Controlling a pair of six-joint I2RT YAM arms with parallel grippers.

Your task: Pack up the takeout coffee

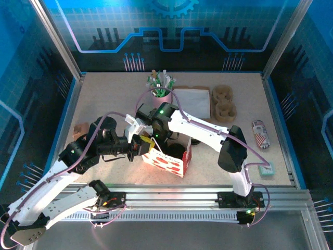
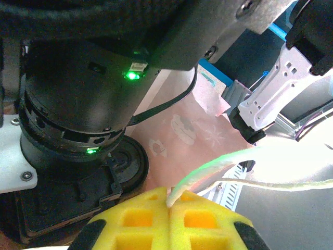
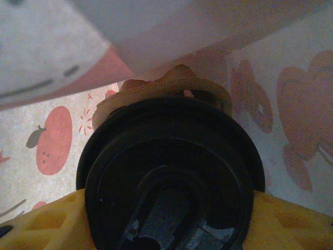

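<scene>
Right wrist: black-lidded takeout coffee [image 3: 171, 172], red-printed paper bag [image 3: 47, 140] walls close around.
Your right gripper [image 3: 171, 224] clasps it; left gripper [image 2: 170, 208] pinches the bag's handle.

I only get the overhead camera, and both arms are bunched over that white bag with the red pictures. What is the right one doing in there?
Observer: Its wrist camera shows the right gripper down inside the bag, yellow fingers closed on either side of a round black lid.
Operator: And the left one, is it just resting there?
Observer: No. The left gripper is shut, pinching a thin white strip, probably the bag's handle.
Operator: Is there a cup under that lid?
Observer: The lid hides what is below it. Something crumpled and brown sits just behind it.
</scene>
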